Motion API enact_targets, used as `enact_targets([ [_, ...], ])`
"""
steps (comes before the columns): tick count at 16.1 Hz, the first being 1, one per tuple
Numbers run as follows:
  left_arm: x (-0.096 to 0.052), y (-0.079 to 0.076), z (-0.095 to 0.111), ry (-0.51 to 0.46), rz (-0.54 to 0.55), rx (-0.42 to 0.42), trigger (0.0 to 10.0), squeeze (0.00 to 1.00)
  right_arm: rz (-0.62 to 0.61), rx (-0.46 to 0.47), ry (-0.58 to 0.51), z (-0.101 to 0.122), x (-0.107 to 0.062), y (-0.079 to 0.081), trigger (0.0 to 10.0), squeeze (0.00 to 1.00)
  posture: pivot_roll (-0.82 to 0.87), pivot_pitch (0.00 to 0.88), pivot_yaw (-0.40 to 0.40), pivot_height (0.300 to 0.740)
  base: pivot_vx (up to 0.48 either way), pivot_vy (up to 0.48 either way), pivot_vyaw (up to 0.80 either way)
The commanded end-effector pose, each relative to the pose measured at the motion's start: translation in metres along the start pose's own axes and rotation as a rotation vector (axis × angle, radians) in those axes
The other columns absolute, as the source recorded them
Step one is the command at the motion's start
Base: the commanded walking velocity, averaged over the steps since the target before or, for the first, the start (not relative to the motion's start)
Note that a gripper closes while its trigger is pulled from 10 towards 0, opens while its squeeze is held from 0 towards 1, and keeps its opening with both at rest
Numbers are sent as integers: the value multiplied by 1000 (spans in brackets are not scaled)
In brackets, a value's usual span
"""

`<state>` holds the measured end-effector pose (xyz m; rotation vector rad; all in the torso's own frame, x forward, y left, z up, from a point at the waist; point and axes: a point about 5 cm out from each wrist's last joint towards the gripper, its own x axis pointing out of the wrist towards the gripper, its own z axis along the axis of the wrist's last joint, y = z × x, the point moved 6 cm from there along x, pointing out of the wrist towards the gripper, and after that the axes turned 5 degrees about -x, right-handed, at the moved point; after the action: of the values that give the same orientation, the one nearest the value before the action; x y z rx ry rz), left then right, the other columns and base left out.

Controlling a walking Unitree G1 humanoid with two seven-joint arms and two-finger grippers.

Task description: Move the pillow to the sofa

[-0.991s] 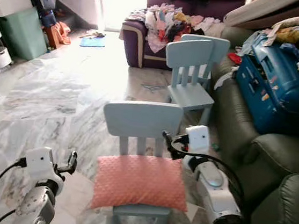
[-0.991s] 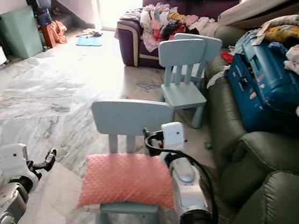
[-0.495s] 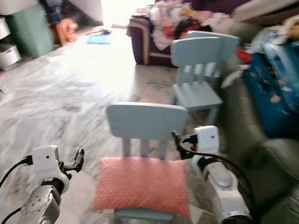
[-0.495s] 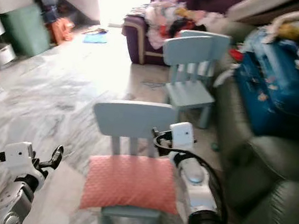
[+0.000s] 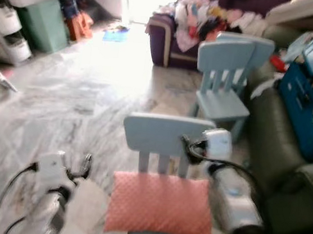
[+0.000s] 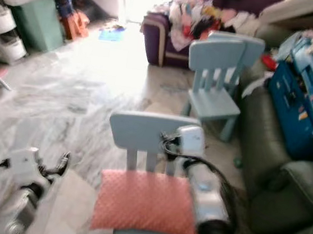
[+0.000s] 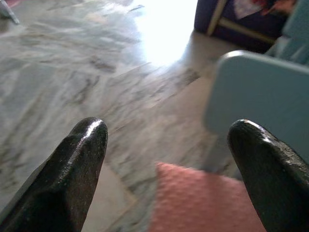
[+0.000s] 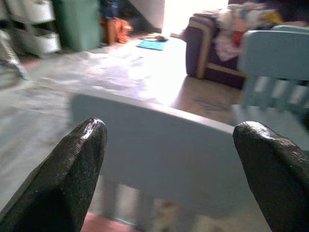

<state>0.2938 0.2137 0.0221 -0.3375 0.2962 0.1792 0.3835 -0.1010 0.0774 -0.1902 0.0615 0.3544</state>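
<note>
Salmon-pink pillow [image 5: 160, 205] lies on a pale-blue child's chair [image 5: 167, 135]; left gripper [image 7: 166, 159] and right gripper [image 8: 169, 159] flank it, jaws wide apart and empty, apparently closing in for a two-sided grasp.

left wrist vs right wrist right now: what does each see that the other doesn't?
Left wrist alone: a large part of the pink pillow past the open left gripper, and marble floor beside the chair.
Right wrist alone: the green bin, white drawers, the blue mat, the second light blue chair, and the clothes piled on the purple sofa; the open right gripper faces the backrest.
Shared: the near chair's light blue backrest, the purple sofa and the bright patch of floor.
</note>
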Motion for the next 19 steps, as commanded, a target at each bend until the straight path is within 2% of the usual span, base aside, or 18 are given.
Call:
enact_targets([
  [1,0,0,1,-2,3,-1,10000,0,-11,-13,-3,2,0,-6,10000,0,-161,23,66,740,0,0,0],
  [6,0,-4,-1,9,-12,-2,10000,0,-11,-18,-5,3,-1,-6,10000,0,-160,24,65,740,0,0,0],
  [7,1,-2,-7,35,-5,-1,10000,0,-14,-20,-5,3,-1,-7,10000,0,-160,24,66,740,0,0,0],
  [8,0,1,-20,84,-3,26,10000,0,-25,-22,-3,1,-2,-9,10000,0,-160,25,67,740,0,0,0],
  [10,-5,2,-30,112,-29,85,10000,0,-40,-17,15,-5,-5,-13,10000,0,-161,28,69,740,0,0,0],
  [17,-16,21,-52,185,-27,135,10000,0,-53,5,64,-22,-13,-15,10000,0,-152,38,70,740,0,0,0],
  [19,-22,30,-61,214,-21,154,10000,0,-79,38,115,-37,-21,-20,10000,0,-150,43,69,740,0,0,0],
])
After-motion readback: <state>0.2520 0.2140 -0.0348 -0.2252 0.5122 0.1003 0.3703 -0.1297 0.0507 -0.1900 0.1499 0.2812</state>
